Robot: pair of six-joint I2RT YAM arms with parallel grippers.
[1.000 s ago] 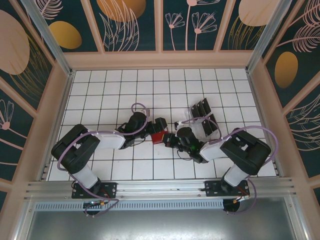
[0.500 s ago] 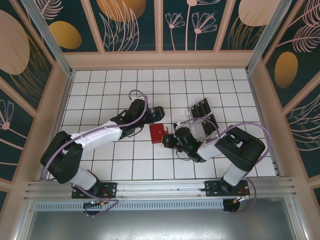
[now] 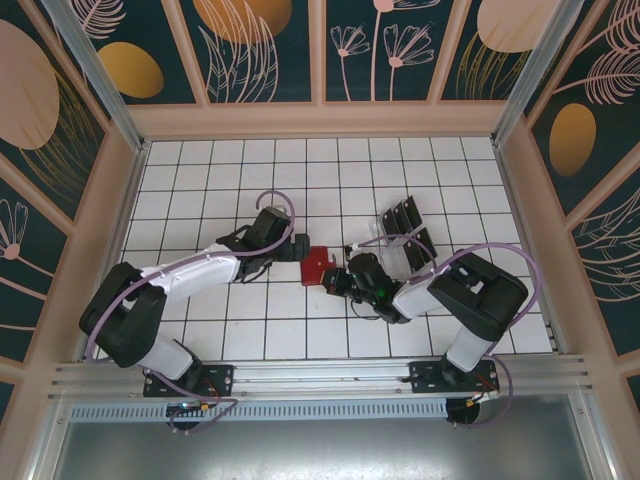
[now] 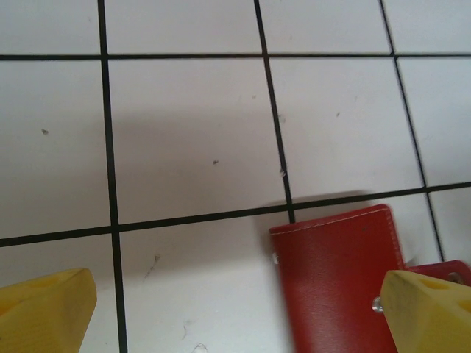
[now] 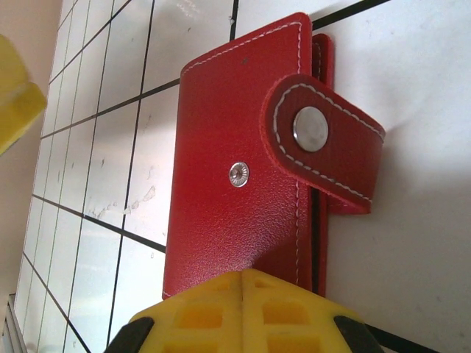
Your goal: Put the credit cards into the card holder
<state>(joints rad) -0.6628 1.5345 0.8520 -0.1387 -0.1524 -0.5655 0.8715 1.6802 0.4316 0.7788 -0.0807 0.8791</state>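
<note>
Card holder (image 3: 315, 266) mid-surface (image 3: 200, 170), between both arms
Right jaws fully closed, gripping nothing, tips touching the holder's edge; left jaws spread wide and empty, just over its other end.

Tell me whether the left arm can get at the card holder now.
Probably yes: the left gripper hangs open right by the card holder, nothing between them; the right gripper only touches one edge.

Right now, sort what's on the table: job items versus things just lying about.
For the job: card holder; credit cards.
Just lying about: clear slotted rack, which the cards stand in.
</note>
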